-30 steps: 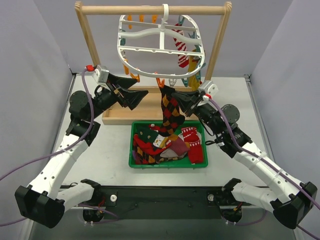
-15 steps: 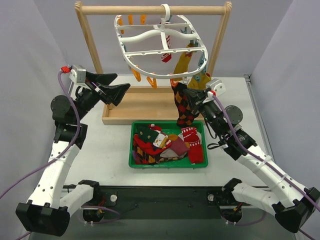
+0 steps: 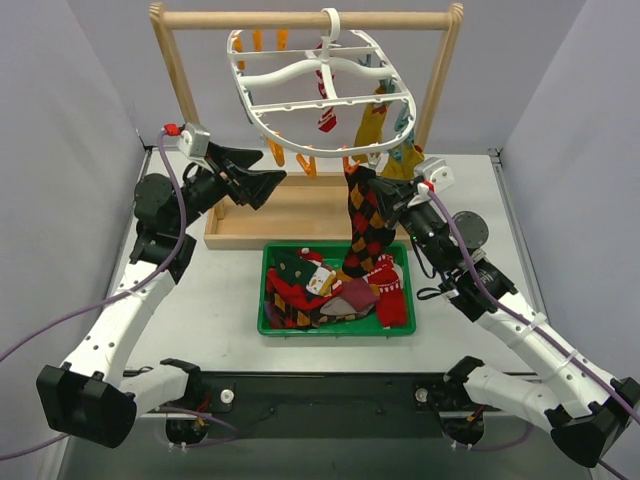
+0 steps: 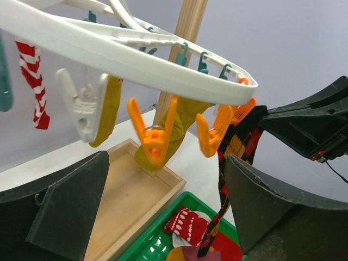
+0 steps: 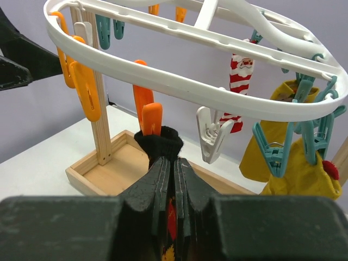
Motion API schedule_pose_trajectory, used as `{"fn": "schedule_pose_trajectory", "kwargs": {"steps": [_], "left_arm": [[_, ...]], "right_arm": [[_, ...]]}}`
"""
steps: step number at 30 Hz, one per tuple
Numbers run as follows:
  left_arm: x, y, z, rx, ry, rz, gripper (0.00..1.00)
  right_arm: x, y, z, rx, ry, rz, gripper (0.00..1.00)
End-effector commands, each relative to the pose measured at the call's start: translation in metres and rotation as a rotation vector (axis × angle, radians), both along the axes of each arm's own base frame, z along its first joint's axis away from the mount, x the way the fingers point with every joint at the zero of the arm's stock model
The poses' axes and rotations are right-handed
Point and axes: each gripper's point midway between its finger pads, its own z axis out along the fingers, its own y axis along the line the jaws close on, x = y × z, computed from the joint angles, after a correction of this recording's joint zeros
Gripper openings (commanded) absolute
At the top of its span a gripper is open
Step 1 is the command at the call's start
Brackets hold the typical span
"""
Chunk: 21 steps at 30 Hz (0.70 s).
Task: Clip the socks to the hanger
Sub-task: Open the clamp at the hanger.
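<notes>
The white oval hanger (image 3: 262,118) hangs by its hook from the wooden bar. A red-white striped sock (image 3: 328,118) and yellow socks (image 3: 370,125) hang clipped to it. My right gripper (image 3: 388,203) is shut on the dark diamond sock (image 3: 364,225), which dangles over the bin. In the right wrist view its black cuff (image 5: 160,144) sticks up from my right gripper (image 5: 174,163) and touches the tip of an orange clip (image 5: 151,117). My left gripper (image 3: 266,173) is open and empty, left of the sock, below the hanger's front rim; in the left wrist view the left gripper (image 4: 166,201) frames orange clips (image 4: 152,133).
A green bin (image 3: 266,318) with several more socks sits in front of the wooden rack's tray (image 3: 260,225). The rack's uprights (image 3: 178,80) stand left and right of the hanger. A white clip (image 5: 212,133) and teal clips (image 5: 272,149) hang right of the orange one.
The hanger has swung round. My right gripper has carried the diamond sock to the right, to the clip. My left gripper drew back left, then came right again toward the hanger.
</notes>
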Motion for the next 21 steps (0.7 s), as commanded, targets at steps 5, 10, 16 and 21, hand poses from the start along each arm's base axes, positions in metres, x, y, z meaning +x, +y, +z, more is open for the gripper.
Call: {"fn": "schedule_pose_trajectory", "kwargs": {"steps": [5, 10, 16, 21], "left_arm": [[0.0, -0.005, 0.045, -0.027, -0.119, 0.019, 0.97], [0.01, -0.005, 0.041, -0.027, -0.103, 0.04, 0.97], [0.025, -0.002, 0.04, -0.038, -0.073, 0.08, 0.97], [0.034, -0.006, 0.043, -0.053, -0.059, 0.073, 0.97]], "right_arm": [[-0.012, -0.006, 0.043, 0.077, -0.084, 0.024, 0.0], [-0.014, -0.008, 0.044, 0.079, -0.087, 0.017, 0.0], [-0.015, -0.011, 0.045, 0.08, -0.087, 0.01, 0.0], [-0.017, -0.016, 0.044, 0.077, -0.089, -0.004, 0.0]]}}
